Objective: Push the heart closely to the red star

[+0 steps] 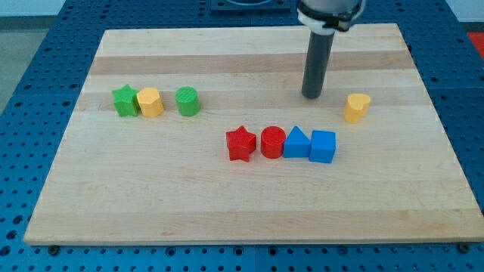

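The yellow heart (357,107) lies on the board at the view's right. The red star (240,143) lies near the middle, at the left end of a row with a red cylinder (272,142), a blue triangle (296,143) and a blue cube (323,146). My tip (312,96) stands on the board to the left of the heart, with a gap between them, and above the blue triangle and cube. The heart is far to the right of the red star and slightly higher in the view.
At the view's left lie a green star (125,100), a yellow hexagon block (150,102) touching it, and a green cylinder (187,101). The wooden board (249,219) sits on a blue perforated table.
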Available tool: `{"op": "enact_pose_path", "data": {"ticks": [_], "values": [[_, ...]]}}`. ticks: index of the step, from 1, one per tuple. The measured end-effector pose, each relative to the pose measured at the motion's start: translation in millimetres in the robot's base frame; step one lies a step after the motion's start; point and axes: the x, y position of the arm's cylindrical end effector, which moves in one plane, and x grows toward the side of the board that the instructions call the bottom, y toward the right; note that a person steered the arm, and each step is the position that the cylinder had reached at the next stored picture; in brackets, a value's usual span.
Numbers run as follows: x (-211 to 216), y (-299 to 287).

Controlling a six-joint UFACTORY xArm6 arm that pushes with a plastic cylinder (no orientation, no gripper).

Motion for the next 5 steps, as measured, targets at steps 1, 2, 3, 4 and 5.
{"op": "enact_pose_path", "data": {"ticks": [1,2,3,4,5], "values": [[-20,49],[-6,114],[22,148],[52,129],[52,35]]}}
